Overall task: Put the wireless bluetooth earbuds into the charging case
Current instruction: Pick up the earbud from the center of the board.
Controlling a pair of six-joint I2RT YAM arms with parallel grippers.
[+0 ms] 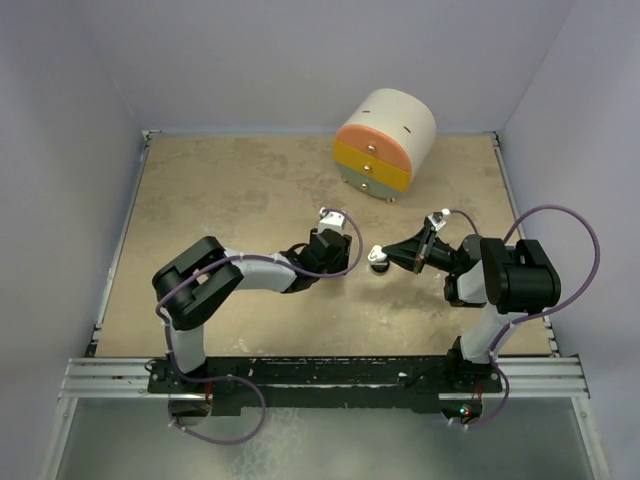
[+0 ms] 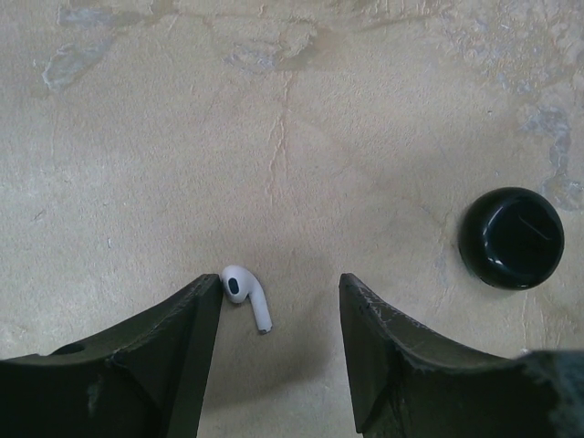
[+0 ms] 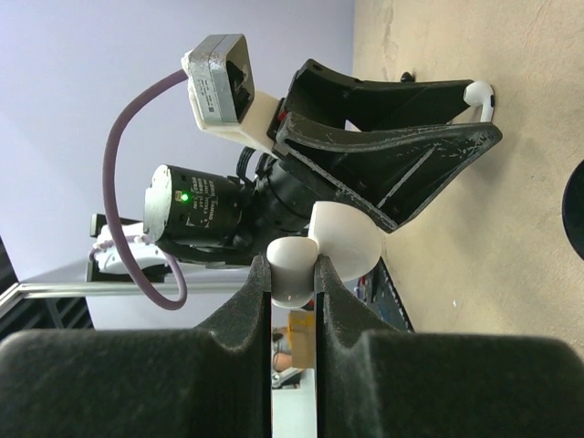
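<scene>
- The left gripper (image 2: 280, 290) is pointed down at the tan surface (image 2: 137, 137), and its jaws are spread apart with nothing held between them.
- A loose earbud (image 2: 246, 294) is seen lying on the surface between those jaws, just beside one dark finger (image 2: 196, 315) and well clear of the other.
- A black, round object is set on the surface off to one side of the left gripper, apart from the loose earbud.
- The jaws of the right gripper (image 3: 293, 278) are closed on the charging case (image 3: 342, 239), whose white rounded body is pinched between the fingertips.
- In the top view, the held charging case is found right by the black, round object; whether the two touch cannot be told.
- A cream-and-orange drawer unit (image 1: 385, 140) is placed at the far edge of the surface.
</scene>
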